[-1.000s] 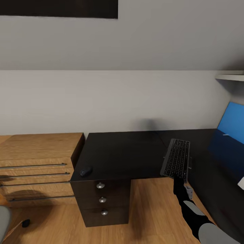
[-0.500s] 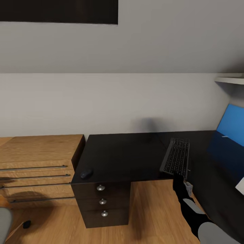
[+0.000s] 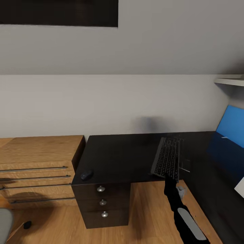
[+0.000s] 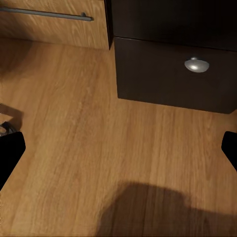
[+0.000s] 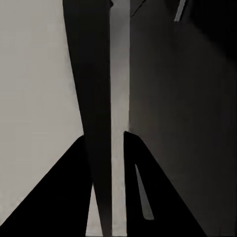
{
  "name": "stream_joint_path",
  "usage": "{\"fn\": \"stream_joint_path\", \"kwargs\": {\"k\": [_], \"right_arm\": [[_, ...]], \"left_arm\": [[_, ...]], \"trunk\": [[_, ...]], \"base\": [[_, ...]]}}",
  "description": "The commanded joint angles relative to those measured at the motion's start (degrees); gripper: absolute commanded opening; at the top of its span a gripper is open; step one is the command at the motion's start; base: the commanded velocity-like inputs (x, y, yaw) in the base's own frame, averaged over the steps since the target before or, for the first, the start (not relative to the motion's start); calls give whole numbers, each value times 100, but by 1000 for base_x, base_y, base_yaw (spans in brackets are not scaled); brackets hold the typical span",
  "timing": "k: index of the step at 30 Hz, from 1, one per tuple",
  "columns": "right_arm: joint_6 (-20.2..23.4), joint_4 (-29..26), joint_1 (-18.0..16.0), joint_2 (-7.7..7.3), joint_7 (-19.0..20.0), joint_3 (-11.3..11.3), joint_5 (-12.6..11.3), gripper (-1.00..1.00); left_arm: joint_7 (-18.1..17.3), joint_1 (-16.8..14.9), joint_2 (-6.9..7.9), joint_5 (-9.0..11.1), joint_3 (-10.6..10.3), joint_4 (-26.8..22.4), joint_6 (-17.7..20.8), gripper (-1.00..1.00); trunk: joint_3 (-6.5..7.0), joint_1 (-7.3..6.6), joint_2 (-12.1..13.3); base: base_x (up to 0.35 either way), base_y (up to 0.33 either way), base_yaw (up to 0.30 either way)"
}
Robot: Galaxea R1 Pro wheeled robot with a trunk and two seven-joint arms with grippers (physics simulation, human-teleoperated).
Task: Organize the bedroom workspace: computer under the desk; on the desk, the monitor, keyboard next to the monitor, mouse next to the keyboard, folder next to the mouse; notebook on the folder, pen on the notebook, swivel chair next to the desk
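From my head camera, my right end effector [image 3: 170, 180] is clamped on the near end of the keyboard [image 3: 166, 161], which lies lengthwise over the front edge of the black surface [image 3: 118, 156], its far end pointing toward the wall. The mouse [image 3: 86, 175] sits at the surface's front left corner, well apart from the keyboard and above the drawers [image 3: 102, 202] with their round silver knobs. The monitor with its blue screen [image 3: 231, 126] stands on the right wing of the surface, with a white shelf [image 3: 230, 81] above it. A wooden cabinet [image 3: 37, 162] stands just beside the surface on the left, and a grey edge of the chair [image 3: 4, 222] shows at the lower left corner over the wood floor [image 3: 149, 217]. From my left wrist, the fingertips [image 4: 11, 153] of my left end effector [image 4: 118, 153] are spread wide apart over bare floor [image 4: 98, 148], near a black drawer [image 4: 173, 74] with a silver knob [image 4: 196, 64]. From my right wrist, the keyboard's thin edge [image 5: 98, 108] runs straight away between my two dark fingers [image 5: 74, 197], which press on it from both sides.
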Motion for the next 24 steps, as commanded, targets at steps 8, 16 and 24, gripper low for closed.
{"fn": "stream_joint_path", "kwargs": {"k": [8, 16, 24], "right_arm": [[-566, -196, 156, 383, -182, 1339, 208, -100], [-1291, -189, 159, 468, -186, 2225, 329, -100], [-945, -196, 160, 417, -181, 2275, 329, -100]], "left_arm": [[36, 1, 8, 60, -19, 36, -32, 100], [34, 1, 9, 60, -19, 38, -32, 100], [39, 1, 9, 60, -19, 43, -27, 100]], "trunk": [[-2, 0, -3], [17, 0, -3], [20, 0, -3]], "base": [[-128, 108, 0], [-240, 227, 0], [-47, 94, 0]]}}
